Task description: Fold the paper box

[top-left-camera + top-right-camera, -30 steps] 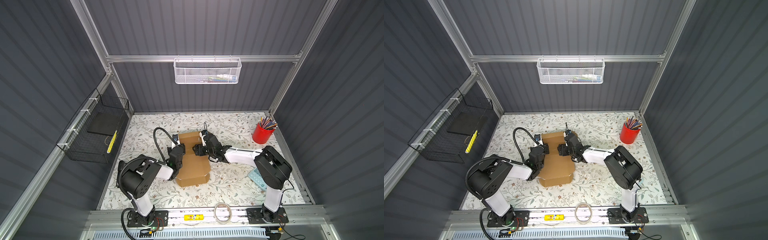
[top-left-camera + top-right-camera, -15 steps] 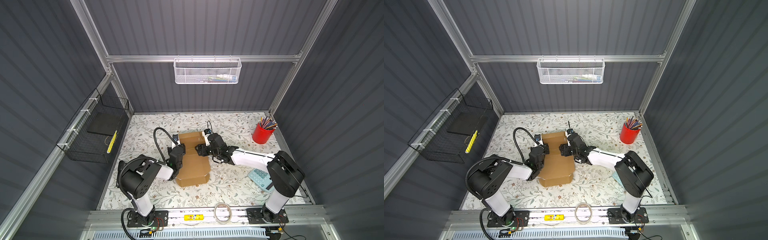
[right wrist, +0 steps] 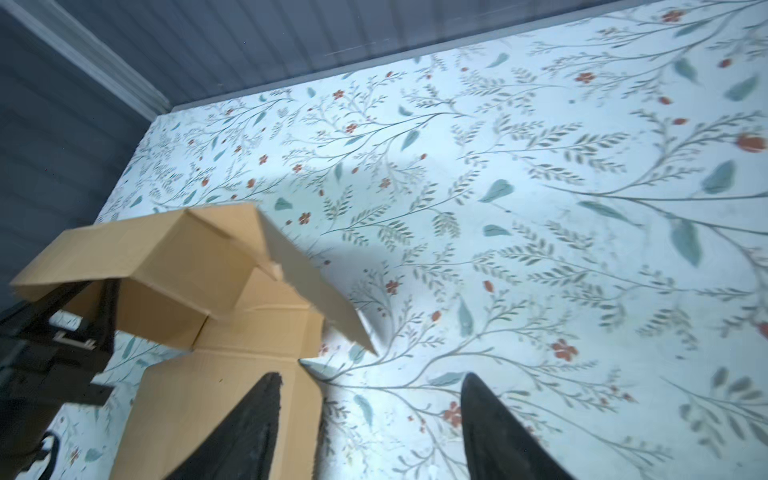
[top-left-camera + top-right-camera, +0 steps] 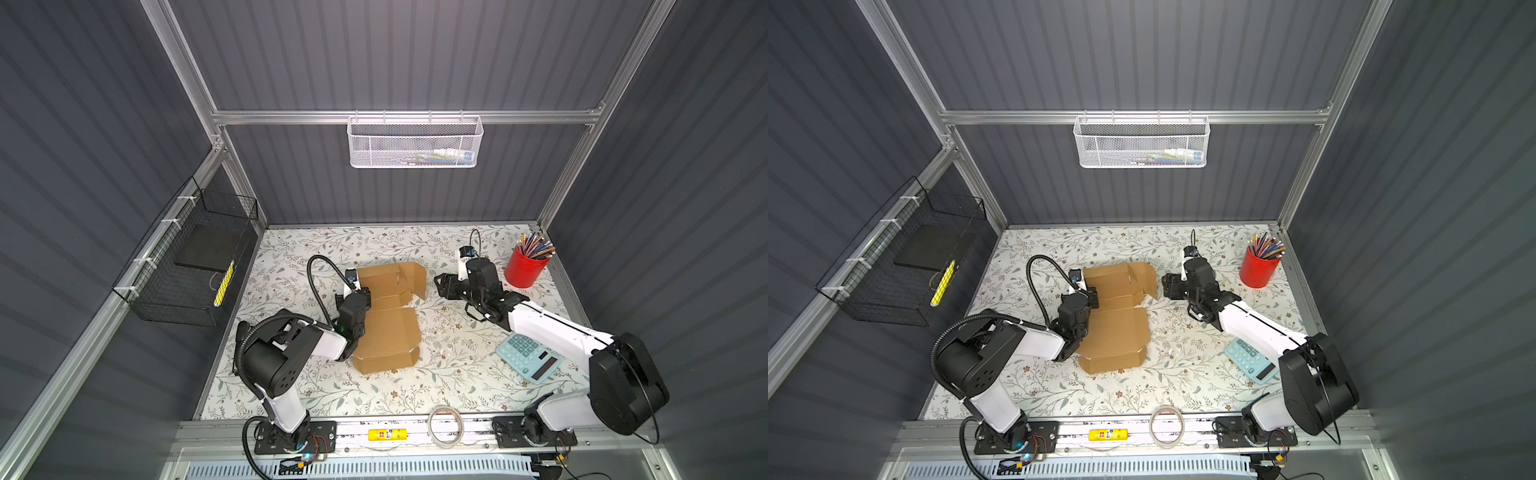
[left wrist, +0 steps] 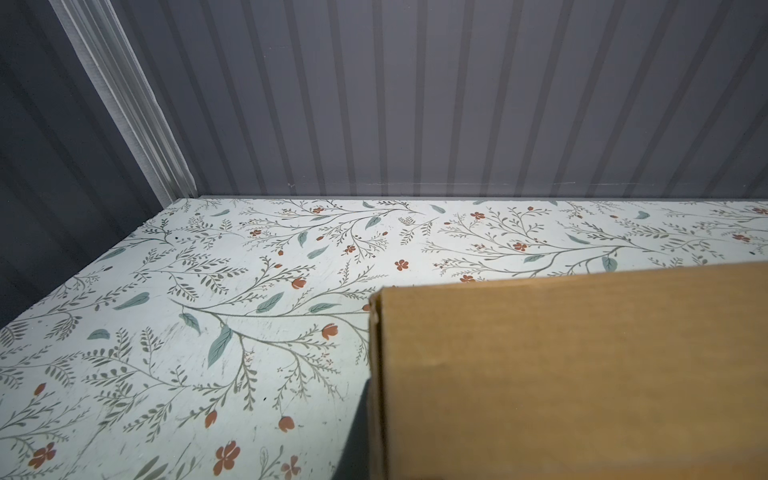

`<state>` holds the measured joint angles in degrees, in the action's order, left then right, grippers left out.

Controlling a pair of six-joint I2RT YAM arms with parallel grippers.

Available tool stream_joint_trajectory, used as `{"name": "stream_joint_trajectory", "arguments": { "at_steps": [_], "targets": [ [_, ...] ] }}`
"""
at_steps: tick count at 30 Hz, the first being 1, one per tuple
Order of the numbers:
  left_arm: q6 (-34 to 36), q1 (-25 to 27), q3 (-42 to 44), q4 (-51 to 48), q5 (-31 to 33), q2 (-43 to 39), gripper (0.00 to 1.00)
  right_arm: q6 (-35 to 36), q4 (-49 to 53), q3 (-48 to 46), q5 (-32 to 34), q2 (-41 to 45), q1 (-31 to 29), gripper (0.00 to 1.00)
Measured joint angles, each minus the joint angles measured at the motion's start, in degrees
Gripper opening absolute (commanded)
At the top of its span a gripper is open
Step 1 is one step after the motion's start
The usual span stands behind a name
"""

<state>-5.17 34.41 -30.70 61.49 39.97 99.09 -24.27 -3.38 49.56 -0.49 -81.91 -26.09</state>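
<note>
Paper box [image 4: 386, 328] sits mid-surface [image 4: 449, 374], half formed, with its long axis running from the near edge toward the back wall. Left hand [image 4: 358, 293] is clenched at the box's left side and looks to be pinching that wall; cardboard fills the lower right of its wrist view. Right hand [image 4: 441, 284] is spread apart and empty, just right of the raised far-right flap [image 4: 419, 279], not touching it. So the flap lies straight to that hand's left, and I reckon the right arm is the nearer one to push it in
</note>
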Motion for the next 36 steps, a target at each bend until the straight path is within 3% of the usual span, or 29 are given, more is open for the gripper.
{"name": "stream_joint_trajectory", "arguments": {
  "at_steps": [12,23,36],
  "targets": [
    [-0.02,0.00,0.22,0.28,-0.52,0.00,0.00,9.57,0.96,5.86,-5.31,-12.09,6.38,0.70],
    [-0.02,-0.02,0.22,0.39,-0.76,0.00,0.00,19.54,-1.25,16.37,-14.12,-21.40,6.71,0.72],
    [-0.04,-0.02,0.22,0.39,-1.01,0.00,0.00,22.01,4.04,22.88,-16.87,-26.86,4.72,0.72]
  ]
}}
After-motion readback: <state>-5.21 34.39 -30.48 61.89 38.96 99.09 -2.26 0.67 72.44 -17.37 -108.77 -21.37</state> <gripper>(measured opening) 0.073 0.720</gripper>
